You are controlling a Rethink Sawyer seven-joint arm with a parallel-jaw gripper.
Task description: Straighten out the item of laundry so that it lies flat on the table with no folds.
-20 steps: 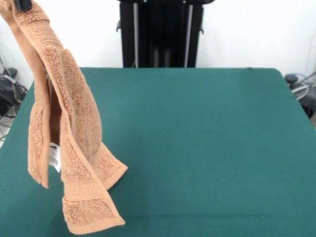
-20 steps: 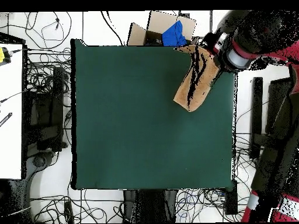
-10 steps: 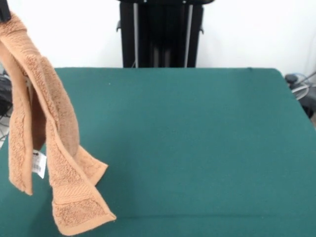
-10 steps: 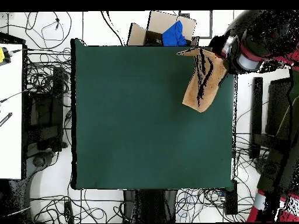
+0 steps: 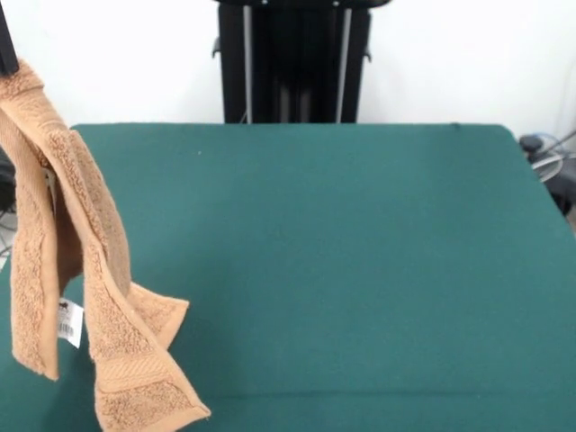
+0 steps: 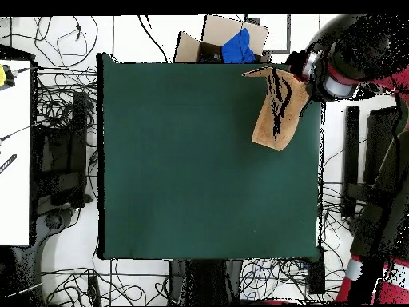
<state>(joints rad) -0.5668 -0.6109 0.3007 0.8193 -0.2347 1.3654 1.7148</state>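
Hanging folded towel (image 5: 67, 261), green table (image 5: 360, 270), white wall (image 5: 468, 54)

I count one towel (image 5: 81, 261) (orange-tan terry, with a single white tag (image 5: 69, 321)), one green table (image 5: 360, 270), one gripper of mine (image 5: 5, 49), one cardboard box (image 6: 217, 36) beyond the table edge, and one blue item (image 6: 238, 46) inside it.

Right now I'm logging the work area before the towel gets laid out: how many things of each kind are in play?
Towels: 1, orange-tan towel hanging bunched from the gripper.
Tables: 1, green table.
Grippers: 1.
Total: 3.
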